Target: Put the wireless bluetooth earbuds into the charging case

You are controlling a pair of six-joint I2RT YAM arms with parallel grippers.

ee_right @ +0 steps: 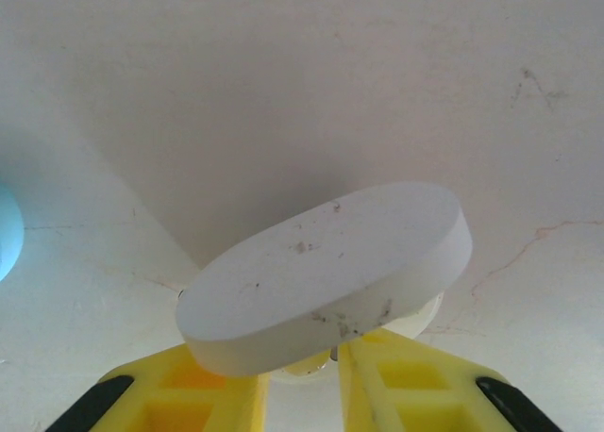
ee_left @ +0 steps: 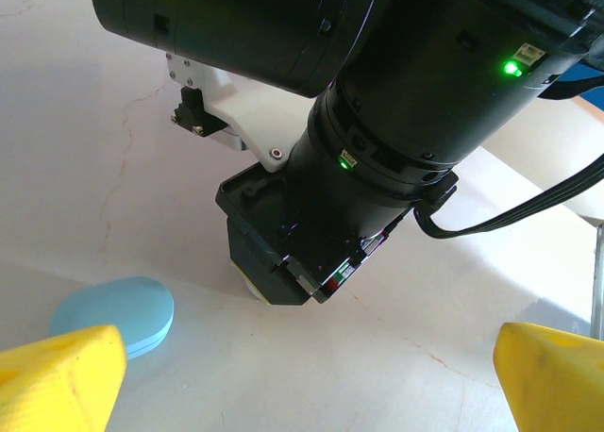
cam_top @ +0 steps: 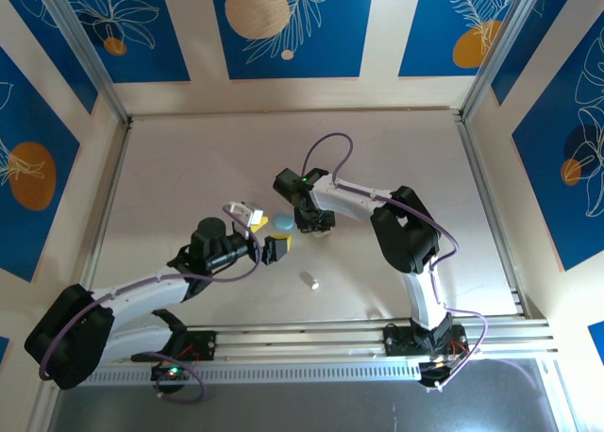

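Two oval charging cases are showing close together near the middle of the pale table. One smooth light blue oval plastic case is lying flat with its lid down, hiding whatever is inside. One white oval plastic case is tilting at the fingertips of the yellow-padded right gripper. Its scuffed flat face is covering the fingertips and anything the case carries. The right jaws are standing narrowly apart, and I cannot tell whether they are clamping the case. From above, the black right wrist is hiding this case. The left gripper is hovering just beside the blue case, its yellow jaws spreading wide over bare table. One tiny white pebble-like earbud is lying on the table, apart from both cases and nearer the near edge, too small for finer detail.
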